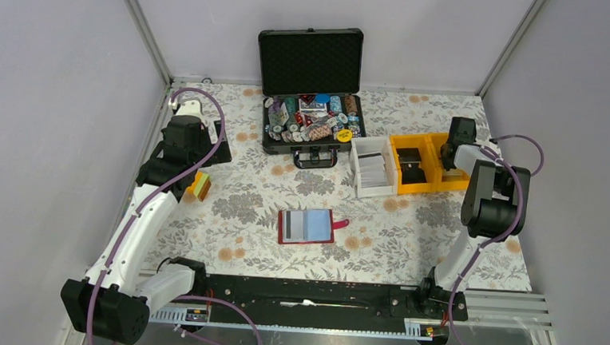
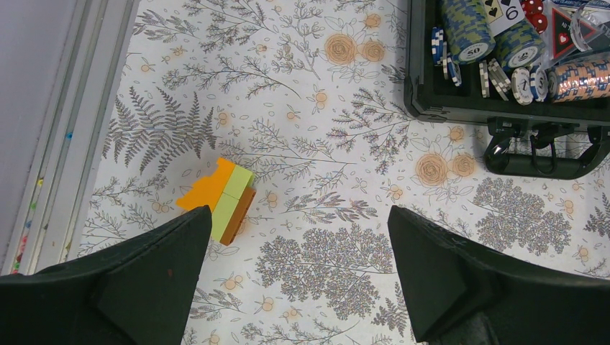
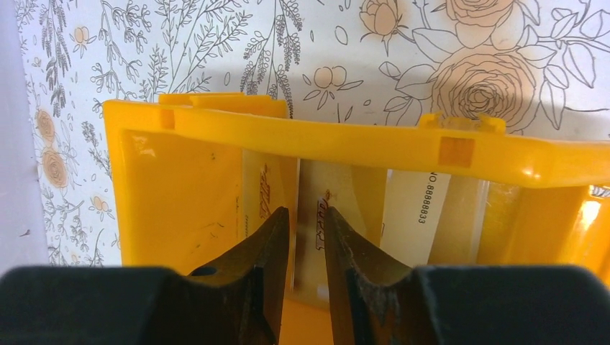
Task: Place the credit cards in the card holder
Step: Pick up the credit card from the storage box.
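The card holder [image 1: 306, 226] lies open on the middle of the table, dark red, with pale blue and grey cards in its slots and its snap tab to the right. My right gripper [image 3: 306, 212] reaches down into the rightmost yellow bin [image 3: 324, 136], where several tan-gold credit cards [image 3: 345, 190] stand on edge. Its jaws are a narrow gap apart with one tan card showing in the gap; I see no grip on it. In the top view it [image 1: 452, 152] is at the far right. My left gripper [image 2: 301, 215] is wide open and empty above bare tablecloth, near the left wall [image 1: 194, 166].
A white bin [image 1: 372, 169] with grey cards stands left of the yellow bins [image 1: 411, 165]. An open black case [image 1: 309, 121] of poker chips stands at the back. A small orange and green block [image 2: 219, 198] lies by the left gripper.
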